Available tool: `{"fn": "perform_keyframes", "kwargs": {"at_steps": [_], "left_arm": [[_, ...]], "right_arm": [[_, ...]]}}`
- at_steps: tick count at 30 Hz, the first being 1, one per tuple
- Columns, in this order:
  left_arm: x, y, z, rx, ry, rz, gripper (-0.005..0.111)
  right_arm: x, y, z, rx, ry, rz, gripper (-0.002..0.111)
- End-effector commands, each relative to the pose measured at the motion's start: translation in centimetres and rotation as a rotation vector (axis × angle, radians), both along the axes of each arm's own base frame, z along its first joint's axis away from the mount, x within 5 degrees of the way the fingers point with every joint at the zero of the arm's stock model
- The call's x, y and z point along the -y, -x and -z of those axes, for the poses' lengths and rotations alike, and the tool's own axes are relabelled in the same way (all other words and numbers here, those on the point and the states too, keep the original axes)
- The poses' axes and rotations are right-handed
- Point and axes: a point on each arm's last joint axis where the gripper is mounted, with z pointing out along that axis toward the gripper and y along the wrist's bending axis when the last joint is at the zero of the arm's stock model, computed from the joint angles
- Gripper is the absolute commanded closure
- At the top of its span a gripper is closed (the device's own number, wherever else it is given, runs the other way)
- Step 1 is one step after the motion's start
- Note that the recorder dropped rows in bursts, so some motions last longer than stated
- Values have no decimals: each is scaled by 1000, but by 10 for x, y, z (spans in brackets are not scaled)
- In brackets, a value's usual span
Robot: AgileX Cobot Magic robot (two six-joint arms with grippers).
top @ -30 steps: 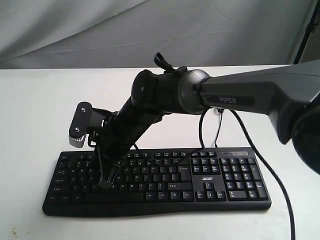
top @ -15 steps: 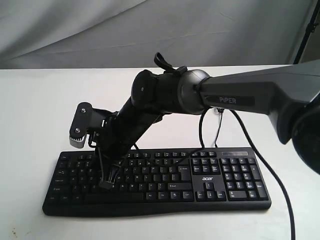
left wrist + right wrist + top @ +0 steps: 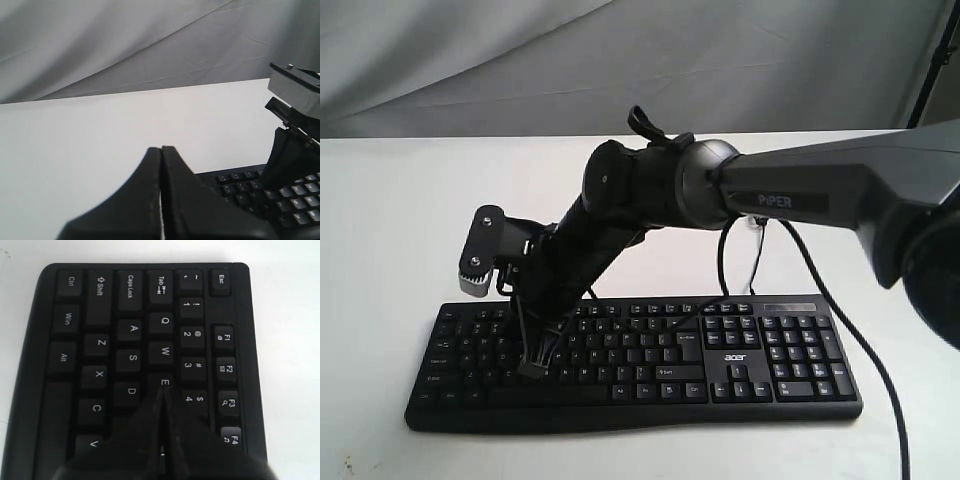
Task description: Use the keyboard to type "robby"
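Exterior view places the keyboard (image 3: 735,358) across the lower centre of the frame. It lies flat on the white table (image 3: 390,250) with its number pad toward the lower right.

The right arm (image 3: 820,190) comes in from the upper right and reaches across the middle. It sets the right gripper (image 3: 533,366) down among the letter keys at the lower left of the frame. Right wrist view shows its two fingers pressed together into a single point with nothing held between them. The point sits just past the E key (image 3: 164,382) in that row and hides the key beyond it. You cannot tell from these frames whether a key is actually depressed or only touched.

Left wrist view shows the left gripper (image 3: 161,152) likewise closed and empty. It is held over bare table near the keyboard's corner, well clear of the work.

Judgement: the step in hand is most likely the first letter, "r", since the covered key should be R. How many letters are already typed cannot be confirmed.

For the next move, centre the point squarely on one keycap and press straight down briefly. Lift clear before you travel, so that E and the other neighbouring keys are not caught. The following letter, "o", lies along the same row toward the right of the frame.
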Motion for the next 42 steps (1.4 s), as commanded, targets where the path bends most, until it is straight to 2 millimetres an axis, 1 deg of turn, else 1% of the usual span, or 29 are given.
{"fn": "perform_keyframes", "kwargs": {"at_steps": [1, 42], "left_arm": [[0, 0, 1, 5, -1, 5, 107], [0, 0, 1, 5, -1, 5, 107]], "right_arm": [[0, 1, 1, -2, 2, -7, 108], [0, 2, 2, -1, 4, -22, 108]]}}
